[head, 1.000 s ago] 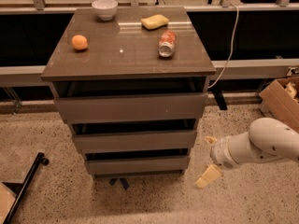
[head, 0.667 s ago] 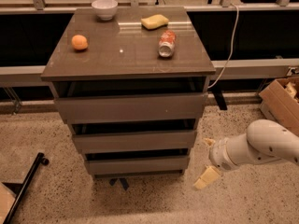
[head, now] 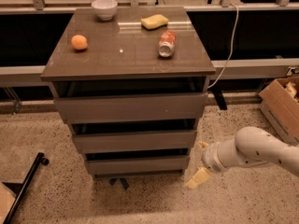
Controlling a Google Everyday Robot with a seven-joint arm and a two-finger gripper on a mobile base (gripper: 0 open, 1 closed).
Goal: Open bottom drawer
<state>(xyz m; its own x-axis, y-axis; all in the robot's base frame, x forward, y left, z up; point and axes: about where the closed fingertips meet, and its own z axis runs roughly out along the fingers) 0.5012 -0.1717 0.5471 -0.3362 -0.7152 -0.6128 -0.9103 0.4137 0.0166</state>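
Gripper [head: 200, 162] edged nearer bottom drawer [head: 138, 164], beside its right end, spread, empty; may slip off handle-less front.

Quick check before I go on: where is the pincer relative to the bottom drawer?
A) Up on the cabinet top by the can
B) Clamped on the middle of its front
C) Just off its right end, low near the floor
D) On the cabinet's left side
C: the pincer sits beside the right end of the bottom drawer, low above the floor, its fingers apart and holding nothing.
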